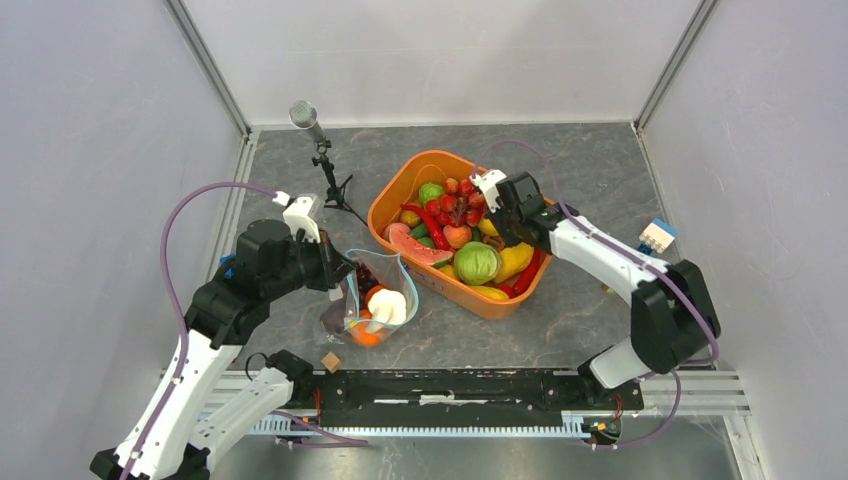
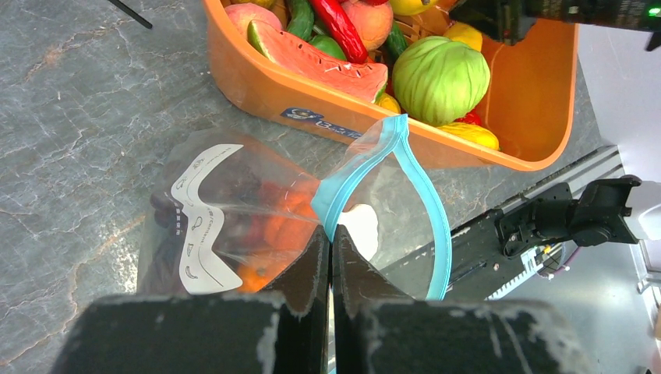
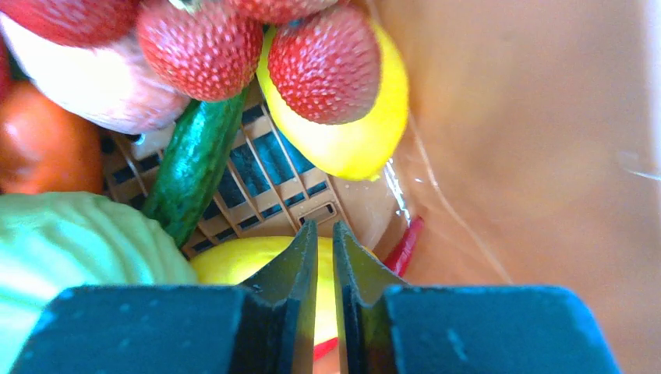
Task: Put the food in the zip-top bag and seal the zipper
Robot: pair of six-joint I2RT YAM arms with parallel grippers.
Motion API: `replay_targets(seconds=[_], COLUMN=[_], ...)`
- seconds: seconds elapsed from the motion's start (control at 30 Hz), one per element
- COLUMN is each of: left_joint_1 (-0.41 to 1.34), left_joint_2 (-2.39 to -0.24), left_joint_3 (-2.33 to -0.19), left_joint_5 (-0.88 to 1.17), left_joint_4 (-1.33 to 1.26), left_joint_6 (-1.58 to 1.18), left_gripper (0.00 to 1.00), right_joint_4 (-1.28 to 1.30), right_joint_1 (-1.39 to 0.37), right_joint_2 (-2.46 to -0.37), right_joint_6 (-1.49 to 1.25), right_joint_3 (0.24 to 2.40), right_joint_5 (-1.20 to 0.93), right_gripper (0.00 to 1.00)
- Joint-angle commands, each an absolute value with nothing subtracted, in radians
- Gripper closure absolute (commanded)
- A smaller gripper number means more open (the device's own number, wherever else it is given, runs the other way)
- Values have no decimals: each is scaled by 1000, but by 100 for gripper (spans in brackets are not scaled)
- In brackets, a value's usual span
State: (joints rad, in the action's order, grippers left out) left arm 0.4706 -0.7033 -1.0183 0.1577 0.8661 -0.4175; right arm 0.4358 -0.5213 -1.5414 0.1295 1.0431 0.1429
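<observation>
The zip-top bag (image 1: pixel 372 285) stands open left of the orange bin, with a white piece (image 1: pixel 390 308) and orange pieces (image 1: pixel 365 335) of food inside. My left gripper (image 1: pixel 343 277) is shut on the bag's mouth edge. In the left wrist view its tips (image 2: pixel 328 234) pinch the teal zipper (image 2: pixel 355 175), whose loop gapes open, beside the white label (image 2: pixel 199 214). My right gripper (image 1: pixel 505 238) is down inside the bin. Its jaws (image 3: pixel 321 234) are nearly together with nothing between them, above a yellow piece (image 3: pixel 234 261), near strawberries (image 3: pixel 323 62) and a cucumber (image 3: pixel 191 167).
The orange bin (image 1: pixel 392 196) holds several foods: a green cabbage (image 1: pixel 477 263), a watermelon slice (image 1: pixel 420 250), a red chilli (image 1: pixel 428 225). A microphone on a tripod (image 1: pixel 305 115) stands at the back left. A wooden cube (image 1: pixel 331 361) lies by the black rail (image 1: pixel 450 385). A blue-white block (image 1: pixel 657 236) sits at the right.
</observation>
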Motion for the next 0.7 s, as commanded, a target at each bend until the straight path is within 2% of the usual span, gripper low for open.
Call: replay_targets(seconds=[0.0, 0.03, 0.07, 0.13, 0.17, 0.33, 0.4, 0.5, 0.67], left_joint_1=[468, 468, 468, 468, 468, 468, 468, 468, 468], left_joint_2=[-703, -702, -704, -703, -701, -699, -702, -703, -695], left_joint_3=[-1034, -1034, -1034, -1032, -1031, -1025, -1025, -1026, -1031], left_joint_5=[148, 150, 150, 152, 154, 158, 160, 166, 162], left_joint_4=[825, 824, 823, 821, 820, 815, 813, 813, 822], left_joint_6=[-435, -435, -436, -436, -437, -434, -431, -432, -432], left_gripper=[97, 96, 97, 97, 97, 97, 96, 97, 97], right_joint_4=[409, 413, 414, 432, 440, 375, 261, 73, -136], right_joint_1=[-517, -517, -517, -517, -515, -511, -508, -505, -498], right_joint_2=[-1399, -1384, -1368, -1369, -1377, -1413, -1408, -1410, -1438], right_joint_6=[138, 139, 137, 120, 111, 15, -50, -162, -324], right_joint_3=[1060, 1064, 1067, 1078, 1083, 1029, 976, 887, 798], right_joint_5=[174, 180, 190, 229, 249, 255, 231, 204, 274], right_gripper=[82, 75, 62, 50, 46, 42, 29, 29, 11])
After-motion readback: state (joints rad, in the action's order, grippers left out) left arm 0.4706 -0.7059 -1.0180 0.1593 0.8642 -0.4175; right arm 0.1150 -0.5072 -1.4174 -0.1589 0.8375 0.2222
